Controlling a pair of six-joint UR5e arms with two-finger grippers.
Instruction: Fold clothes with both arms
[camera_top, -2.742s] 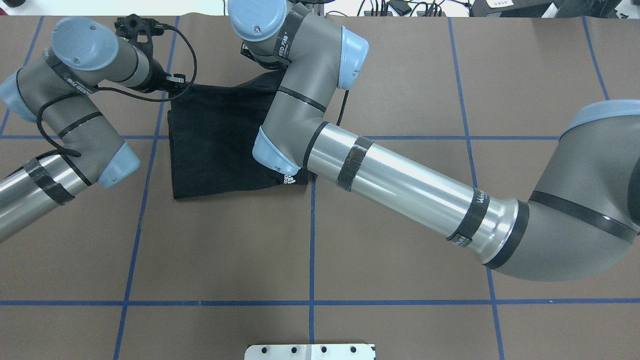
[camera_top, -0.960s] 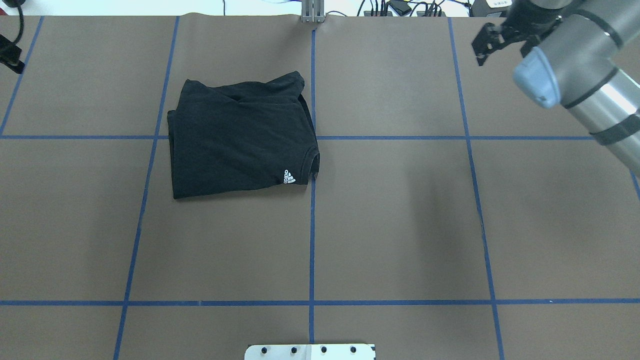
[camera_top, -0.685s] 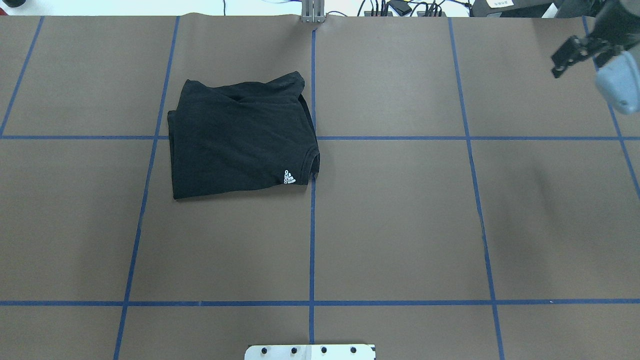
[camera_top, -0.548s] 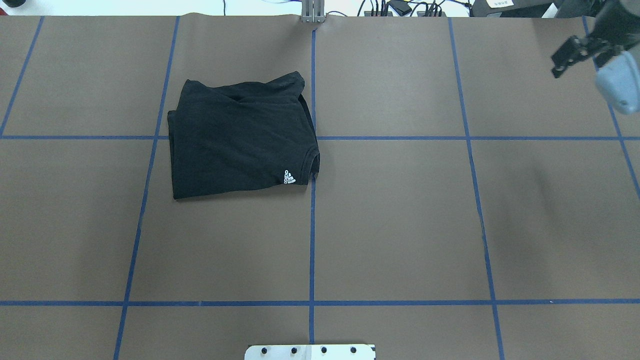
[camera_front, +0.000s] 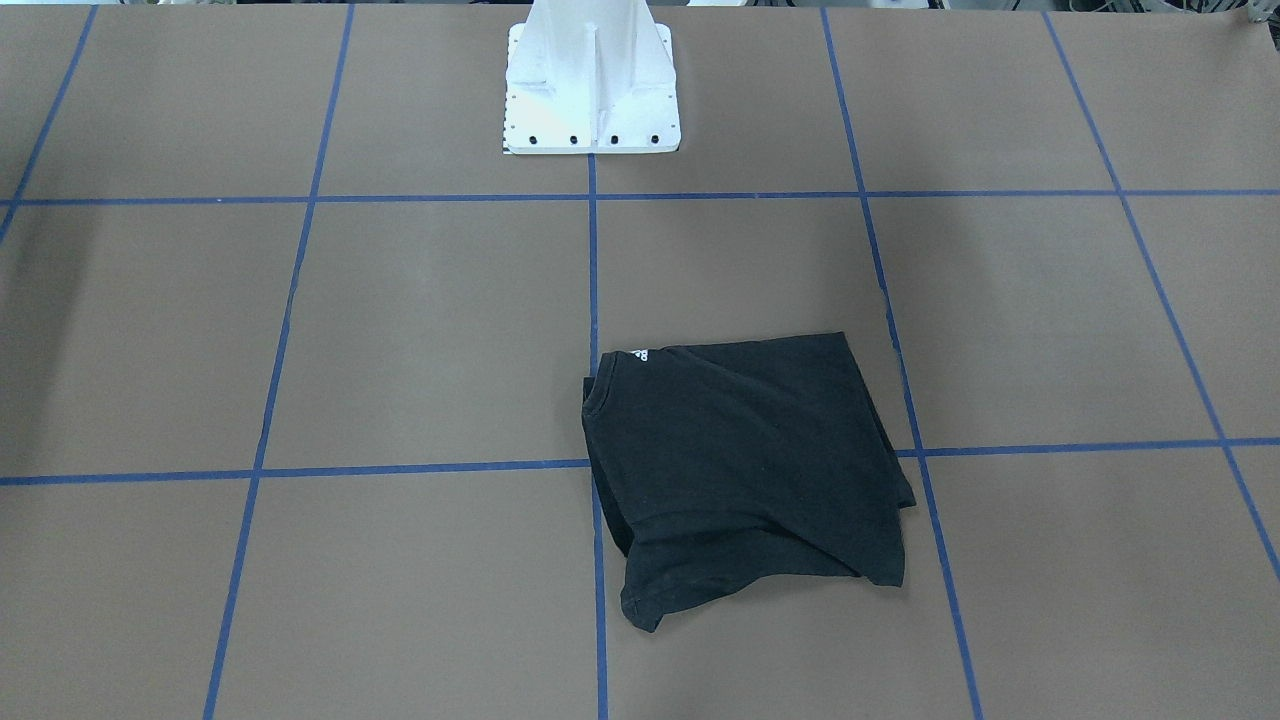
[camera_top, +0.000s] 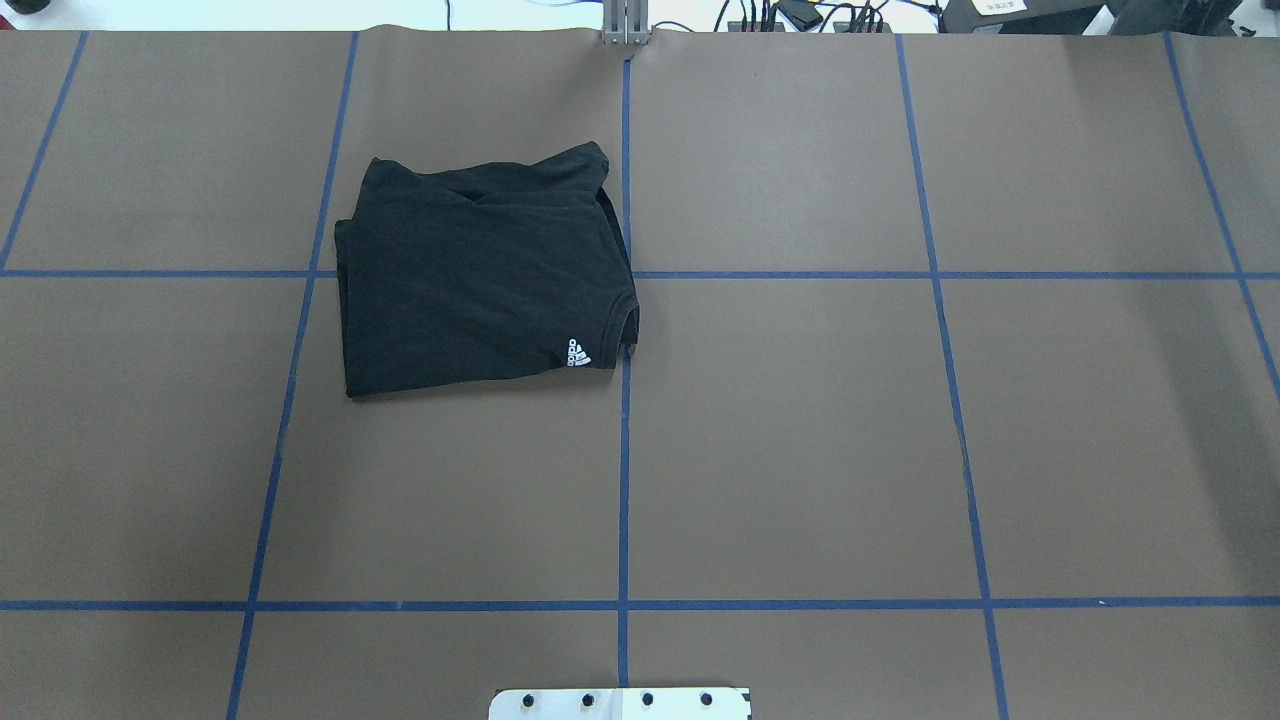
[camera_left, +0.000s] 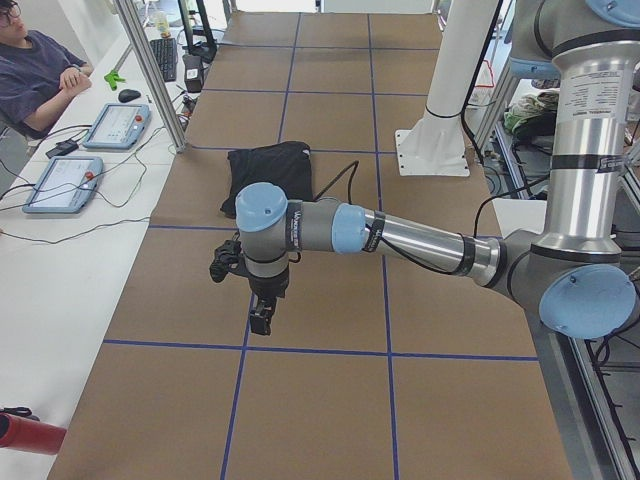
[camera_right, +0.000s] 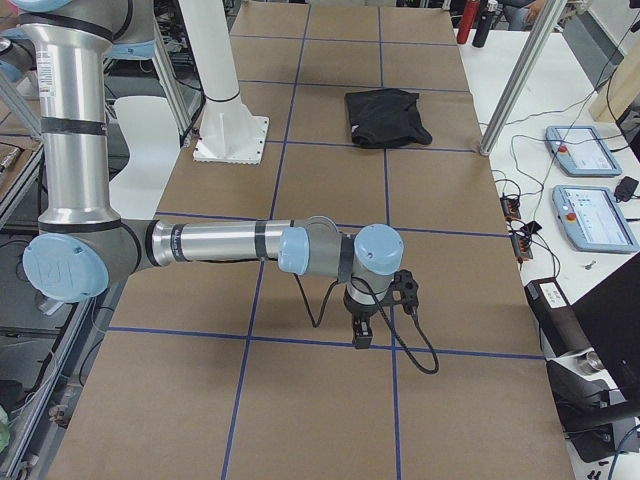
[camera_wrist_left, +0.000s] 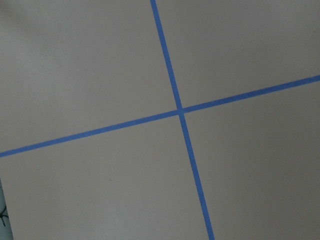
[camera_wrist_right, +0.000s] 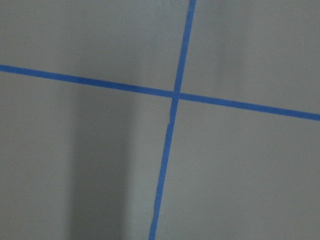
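Front-facing view: the black T-shirt (camera_front: 745, 470) lies folded into a rough rectangle on the brown table (camera_front: 400, 330). It is out in front of the white pedestal (camera_front: 590, 90), well apart from it and shifted toward my left side. A small white logo (camera_front: 640, 356) shows on the shirt corner nearest the pedestal.

Overhead view: the shirt lies beyond the pedestal, logo side up. Its right edge touches the blue tape line (camera_top: 624, 480) that runs straight out from the pedestal.

Exterior left view: my left gripper (camera_left: 260, 322) hangs pointing down over the table. It is farther out from the pedestal than the shirt and well apart from it. I cannot tell whether my fingers are spread or pressed together. A person (camera_left: 40, 70) sits at the white desk (camera_left: 60, 230) on the far side of the table from the pedestal.

Exterior right view: my right gripper (camera_right: 362, 335) points down over the table on the pedestal's other side, well apart from the shirt. I cannot tell how those fingers stand either.

Left wrist view: brown table and two tape lines crossing.

Right wrist view: brown table and another tape crossing.
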